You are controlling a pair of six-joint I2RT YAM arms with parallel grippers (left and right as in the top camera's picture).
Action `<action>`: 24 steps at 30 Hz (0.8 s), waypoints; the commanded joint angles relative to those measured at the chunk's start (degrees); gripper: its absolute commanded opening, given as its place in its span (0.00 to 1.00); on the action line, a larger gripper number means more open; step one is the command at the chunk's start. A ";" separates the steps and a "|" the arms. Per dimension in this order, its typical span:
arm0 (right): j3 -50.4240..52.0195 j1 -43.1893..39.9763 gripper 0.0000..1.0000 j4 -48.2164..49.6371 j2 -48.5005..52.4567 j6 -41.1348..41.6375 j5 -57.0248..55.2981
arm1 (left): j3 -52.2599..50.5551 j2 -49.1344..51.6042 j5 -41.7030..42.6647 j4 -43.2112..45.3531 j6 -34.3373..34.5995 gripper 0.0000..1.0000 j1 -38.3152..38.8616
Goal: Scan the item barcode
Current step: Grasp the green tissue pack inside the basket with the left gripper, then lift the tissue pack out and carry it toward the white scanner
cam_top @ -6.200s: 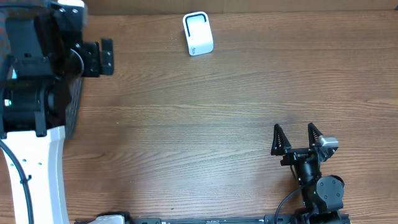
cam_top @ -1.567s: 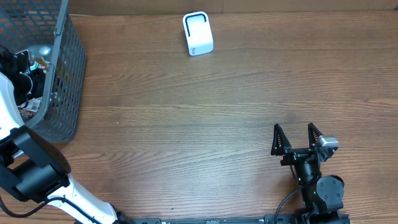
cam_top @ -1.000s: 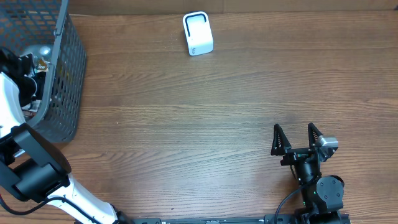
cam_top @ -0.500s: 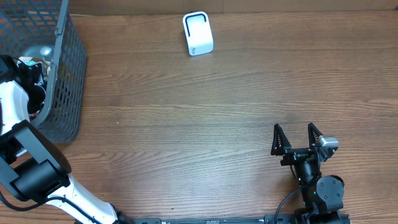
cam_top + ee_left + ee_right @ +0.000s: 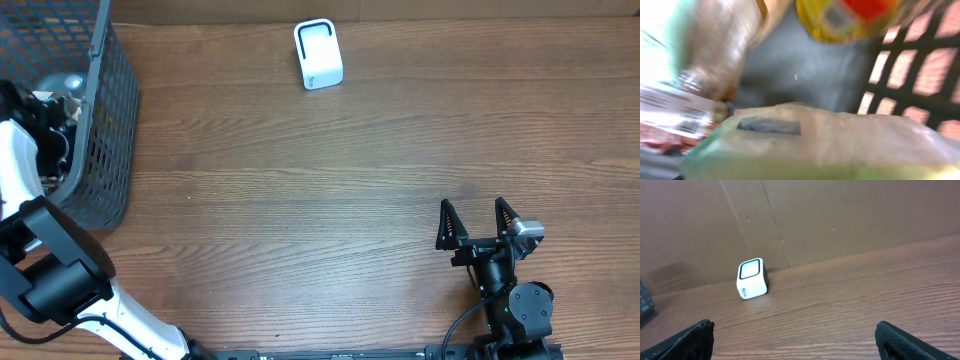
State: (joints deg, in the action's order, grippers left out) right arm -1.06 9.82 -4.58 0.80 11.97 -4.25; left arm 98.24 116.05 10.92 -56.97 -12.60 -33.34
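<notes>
My left arm reaches down into the dark mesh basket (image 5: 105, 120) at the table's left edge, and my left gripper (image 5: 48, 125) is among the items there. Its fingers do not show in the left wrist view. That blurred view is filled by a pale green-white packet (image 5: 820, 135) right at the camera, with a clear plastic bottle (image 5: 715, 55) and a yellow container with a red label (image 5: 850, 17) behind it. No barcode is readable. The white scanner (image 5: 318, 54) stands at the back of the table, also seen as the scanner (image 5: 752, 278). My right gripper (image 5: 478, 222) rests open and empty at the front right.
The basket's mesh wall (image 5: 910, 60) rises close on the right of the left wrist view. A silver item (image 5: 62, 84) lies in the basket beside my left arm. Bare wooden tabletop (image 5: 330, 200) stretches between basket, scanner and right gripper (image 5: 795, 336).
My left arm has reached far down into the basket, toward the items. The right arm and the scanner have not moved.
</notes>
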 commanded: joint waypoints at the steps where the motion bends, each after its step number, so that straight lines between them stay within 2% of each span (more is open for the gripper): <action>1: 0.61 -0.20 1.00 0.15 -0.57 -0.26 0.31 | 6.47 -5.11 0.46 -1.29 -0.68 0.41 0.35; 13: 0.61 -0.20 1.00 0.15 -0.57 -0.26 0.31 | 10.69 -20.31 1.36 -0.52 2.62 0.42 0.46; 18: 0.61 -0.20 1.00 0.15 -0.57 -0.26 0.31 | 10.69 -24.24 5.73 0.17 6.29 0.40 0.85; 24: 0.61 -0.20 1.00 0.15 -0.57 -0.26 0.31 | 10.69 -26.62 5.60 -0.92 7.56 0.40 5.53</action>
State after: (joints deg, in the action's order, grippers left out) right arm -1.06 9.82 -4.60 0.80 11.97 -4.25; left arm 107.42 91.50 14.57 -57.60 -6.94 -30.92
